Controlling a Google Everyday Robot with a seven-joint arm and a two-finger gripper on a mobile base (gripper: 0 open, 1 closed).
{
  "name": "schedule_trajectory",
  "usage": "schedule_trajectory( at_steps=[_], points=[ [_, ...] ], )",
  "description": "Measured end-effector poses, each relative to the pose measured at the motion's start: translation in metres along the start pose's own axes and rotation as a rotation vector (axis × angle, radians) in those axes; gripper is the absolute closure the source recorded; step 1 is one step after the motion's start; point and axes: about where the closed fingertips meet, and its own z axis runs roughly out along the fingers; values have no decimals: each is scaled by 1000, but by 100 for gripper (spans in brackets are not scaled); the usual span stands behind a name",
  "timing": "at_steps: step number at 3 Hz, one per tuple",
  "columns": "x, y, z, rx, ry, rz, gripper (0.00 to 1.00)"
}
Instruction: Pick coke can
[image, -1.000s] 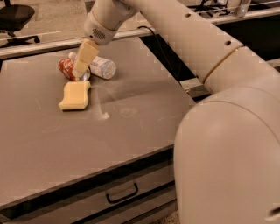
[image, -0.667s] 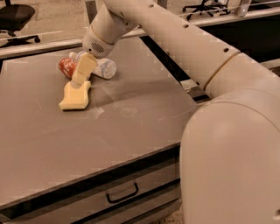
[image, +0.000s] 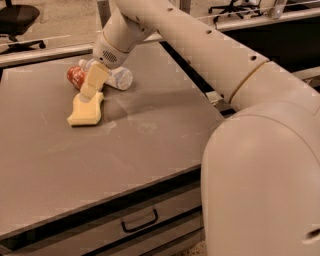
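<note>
The coke can (image: 76, 76) is a small red can with white markings, lying on its side at the far left of the grey table (image: 125, 145). My gripper (image: 90, 87) reaches down from the arm and sits right beside the can's right end, partly covering it. A white plastic bottle (image: 118, 78) lies on its side just right of the gripper. A flat yellow sponge (image: 85, 110) lies directly in front of the gripper, not touching its tip.
The table has a drawer with a dark handle (image: 140, 221) on its front. A black office chair (image: 17, 20) stands at the far left on the floor. A dark bench (image: 280, 35) runs along the right behind my arm.
The gripper has come lower and slightly nearer the can and the sponge. The can, bottle and sponge have stayed where they were.
</note>
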Motion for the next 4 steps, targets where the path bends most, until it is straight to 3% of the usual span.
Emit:
schedule_trajectory(
  at_steps=[2,4],
  points=[
    [-8,-1,9,-7,-27,96,11],
    [2,-8,33,-26,-5,117,20]
  ],
)
